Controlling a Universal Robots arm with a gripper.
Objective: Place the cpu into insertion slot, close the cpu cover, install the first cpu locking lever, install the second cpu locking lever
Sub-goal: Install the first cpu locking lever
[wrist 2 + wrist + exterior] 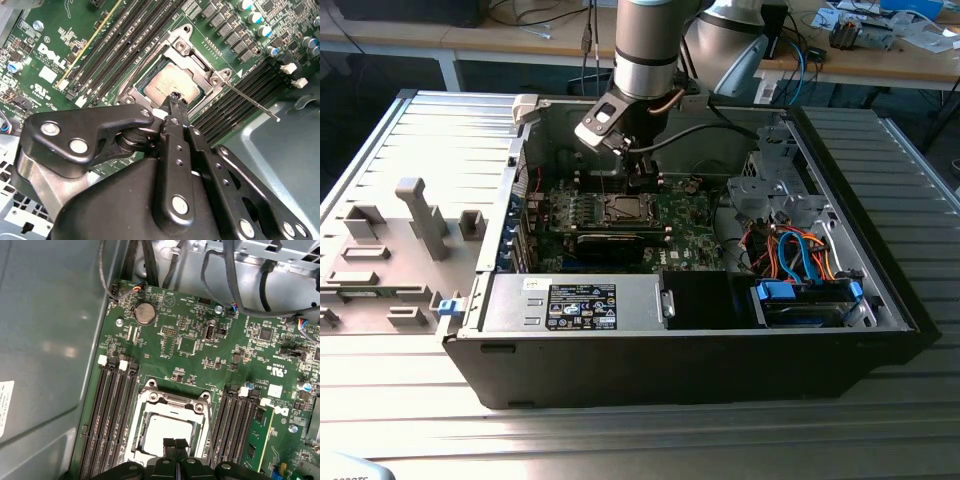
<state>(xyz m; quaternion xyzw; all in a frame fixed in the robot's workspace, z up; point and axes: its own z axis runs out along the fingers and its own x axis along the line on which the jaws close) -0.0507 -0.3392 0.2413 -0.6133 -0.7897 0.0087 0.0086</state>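
Note:
The cpu (pixel 167 84) lies flat in the insertion slot (pixel 624 208) in the middle of the green motherboard; its silvery top (pixel 165 432) shows in both wrist views. The cpu cover (pixel 202 65) lies down around it as a silver frame (pixel 150 412). One thin locking lever (pixel 252 104) sticks out sideways from the socket corner, loose over the memory slots. My gripper (pixel 175 97) hangs just over the cpu's edge, fingertips (pixel 170 446) pressed together with nothing between them. In the exterior view the gripper (pixel 638 180) stands at the slot's far side.
The motherboard (pixel 190 345) sits inside an open computer case (pixel 880 300). Long black memory slots (pixel 110 410) flank the socket on both sides. Cables (pixel 235 285) hang by a drive cage (pixel 760 190), and a power supply (pixel 580 303) fills the near side.

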